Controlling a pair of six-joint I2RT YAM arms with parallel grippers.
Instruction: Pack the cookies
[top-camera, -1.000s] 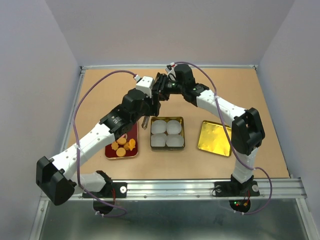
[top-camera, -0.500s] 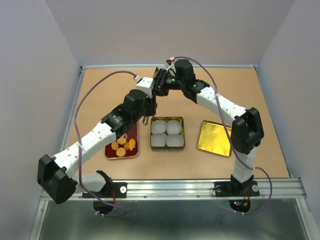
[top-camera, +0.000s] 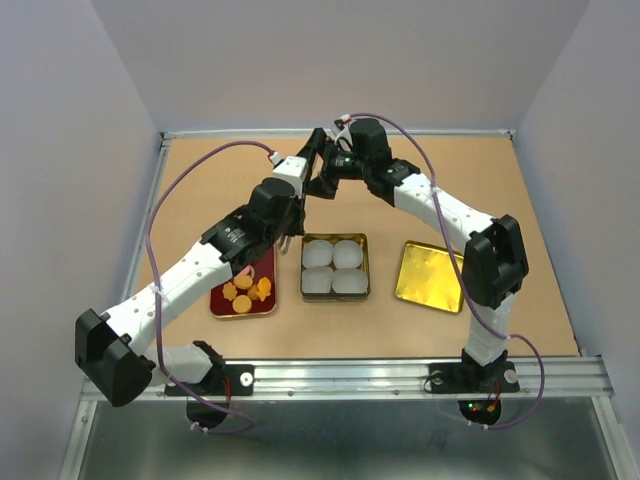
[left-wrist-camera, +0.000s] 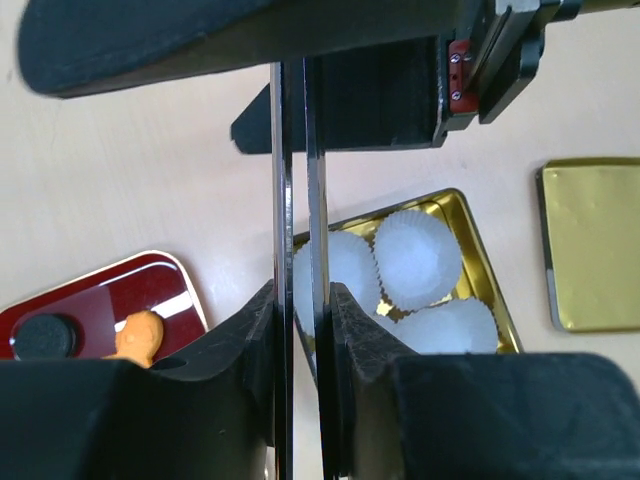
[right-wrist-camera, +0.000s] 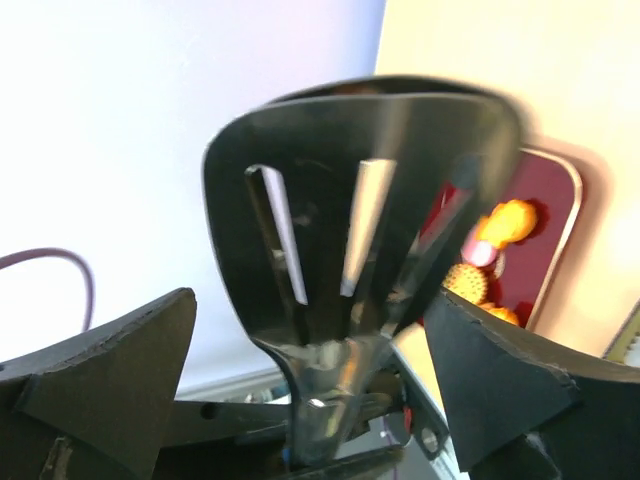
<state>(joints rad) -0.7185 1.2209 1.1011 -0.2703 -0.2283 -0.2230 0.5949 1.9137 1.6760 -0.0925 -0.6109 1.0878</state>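
Several cookies (top-camera: 243, 290), mostly orange, lie on a dark red tray (top-camera: 270, 303) left of centre. In the left wrist view an orange cookie (left-wrist-camera: 140, 335) and a dark one (left-wrist-camera: 42, 335) show on it. My left gripper (top-camera: 293, 212) is shut on a pair of metal tongs (left-wrist-camera: 285, 180), whose two blades stand close together between the fingers (left-wrist-camera: 365, 340). My right gripper (top-camera: 322, 172) is open just behind it. The black slotted head of the tongs (right-wrist-camera: 330, 200) stands loose between its fingers (right-wrist-camera: 110, 370), with cookies (right-wrist-camera: 508, 222) beyond.
A gold tin (top-camera: 368, 268) at the middle holds white paper cups (top-camera: 333, 267). Its gold lid (top-camera: 432, 277) lies flat to the right. Both arms meet above the back half of the brown table, with grey walls all round.
The left gripper has shut on the tongs. The right gripper has opened and let go of them. The right wrist has shifted slightly toward the back.
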